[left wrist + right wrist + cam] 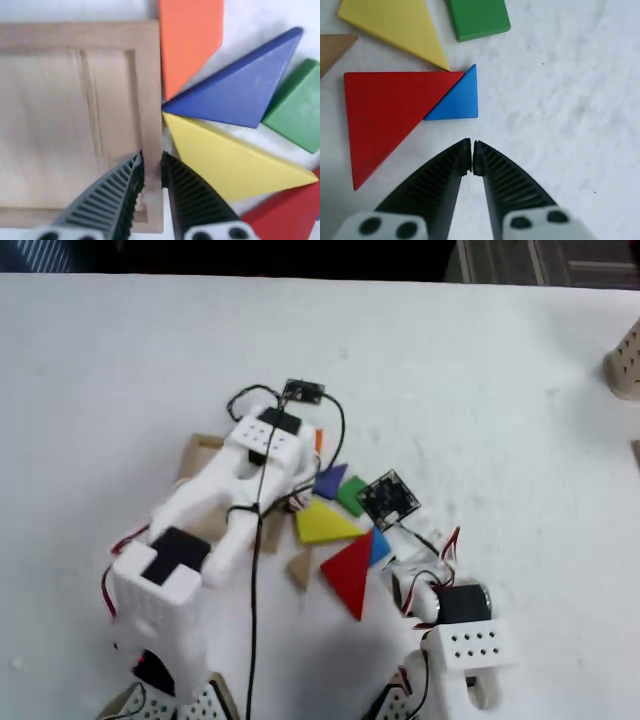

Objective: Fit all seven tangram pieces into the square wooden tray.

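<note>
Nothing's in yet: the square wooden tray (65,125) looks empty, with the coloured tangram pieces (325,523) loose beside it. Left gripper (152,172) seems pinched on its rim; right gripper (471,157) is closed, holding nothing.

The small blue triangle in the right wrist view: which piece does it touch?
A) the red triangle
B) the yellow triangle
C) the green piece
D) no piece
A: the blue triangle lies with its long edge against the slanted edge of the red triangle.
</note>
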You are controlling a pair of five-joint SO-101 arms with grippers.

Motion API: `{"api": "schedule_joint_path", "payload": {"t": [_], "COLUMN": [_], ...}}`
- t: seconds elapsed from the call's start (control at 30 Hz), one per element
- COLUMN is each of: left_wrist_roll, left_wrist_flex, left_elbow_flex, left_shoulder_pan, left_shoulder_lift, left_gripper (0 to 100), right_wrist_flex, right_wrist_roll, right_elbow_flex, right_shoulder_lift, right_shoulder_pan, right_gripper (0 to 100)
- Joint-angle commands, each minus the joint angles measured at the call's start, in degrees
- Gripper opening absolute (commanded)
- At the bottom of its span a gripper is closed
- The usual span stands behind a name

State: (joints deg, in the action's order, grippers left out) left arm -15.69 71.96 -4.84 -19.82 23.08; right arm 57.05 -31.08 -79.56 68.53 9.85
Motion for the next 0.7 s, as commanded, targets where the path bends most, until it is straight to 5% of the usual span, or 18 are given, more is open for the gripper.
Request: {"api": "schedule_joint_path", "payload": {"t": [0.0,0.13,0.37,0.5,0.67], "left_wrist_roll": [2.81,4.75,1.76,2.02,2.11], "left_wrist_flex": [0.35,3.34,5.98,6.24,5.54], "left_elbow_flex": [-0.09,0.0,-1.41,-1.67,1.41], "left_shoulder_pan": [-0.57,-0.31,-0.66,0.04,13.49], "left_shoulder_lift": [-6.55,-9.27,-10.33,-10.77,-15.6], "left_gripper": [2,5,27,23,9], "right_wrist_flex": [-1.27,-1.27,-1.27,-1.27,-1.19], "right_wrist_roll": [-0.7,-0.62,-0.62,-0.62,-0.62], "right_elbow_flex": [0.44,0.44,0.44,0.44,0.35], "right_shoulder_lift": [1.1,1.1,1.1,1.1,1.1], "right_shoulder_pan": [0.57,0.57,0.57,0.57,0.57], "right_gripper": [2.1,2.1,2.1,2.1,2.1]}}
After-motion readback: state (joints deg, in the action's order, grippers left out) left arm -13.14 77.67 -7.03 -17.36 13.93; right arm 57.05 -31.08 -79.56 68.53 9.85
